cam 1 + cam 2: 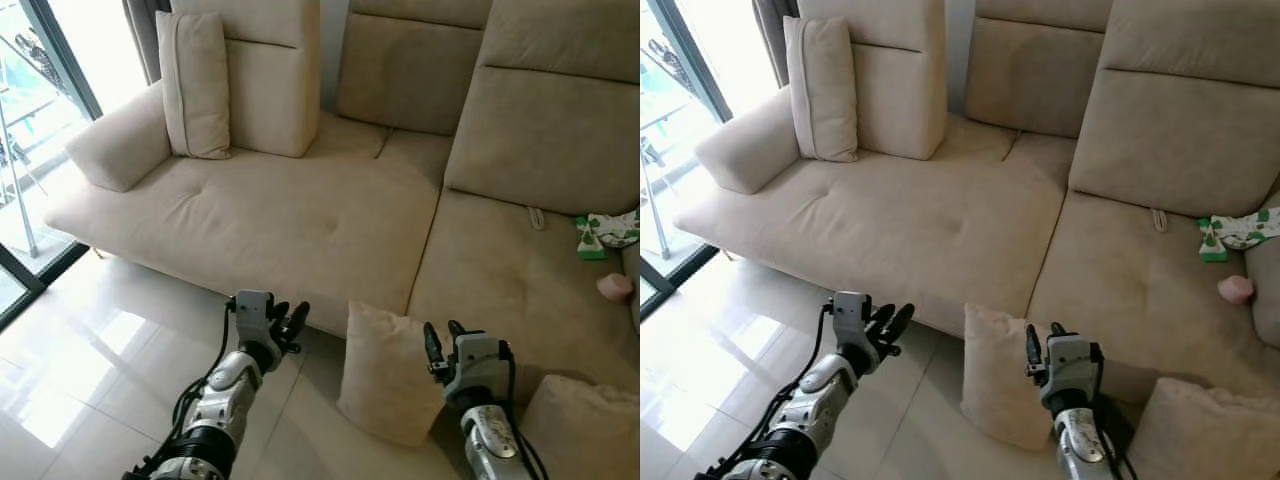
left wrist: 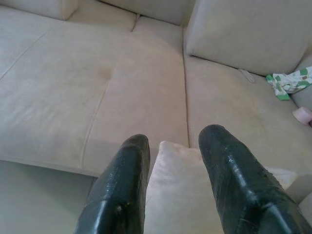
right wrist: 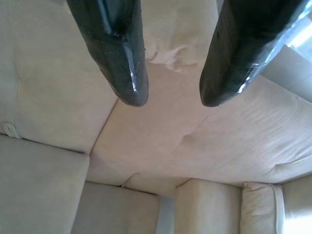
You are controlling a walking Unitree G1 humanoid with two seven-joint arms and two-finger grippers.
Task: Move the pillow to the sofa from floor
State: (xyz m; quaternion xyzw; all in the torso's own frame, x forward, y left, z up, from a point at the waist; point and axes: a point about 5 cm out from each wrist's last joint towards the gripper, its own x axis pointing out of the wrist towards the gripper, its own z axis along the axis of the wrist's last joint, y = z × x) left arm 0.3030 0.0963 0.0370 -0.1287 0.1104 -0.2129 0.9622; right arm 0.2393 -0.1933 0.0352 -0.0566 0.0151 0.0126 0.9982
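We see the square beige fabric pillow upright on the tiled floor, leaning against the beige sofa's front edge. Soft, light, compressible; we pinch its sides. Left gripper and right gripper flank it, fingers apart.

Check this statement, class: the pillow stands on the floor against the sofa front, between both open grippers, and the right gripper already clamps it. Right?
One error: the right gripper clamps nothing. In the left eye view it hovers open beside the pillow; the rest holds, left gripper included.
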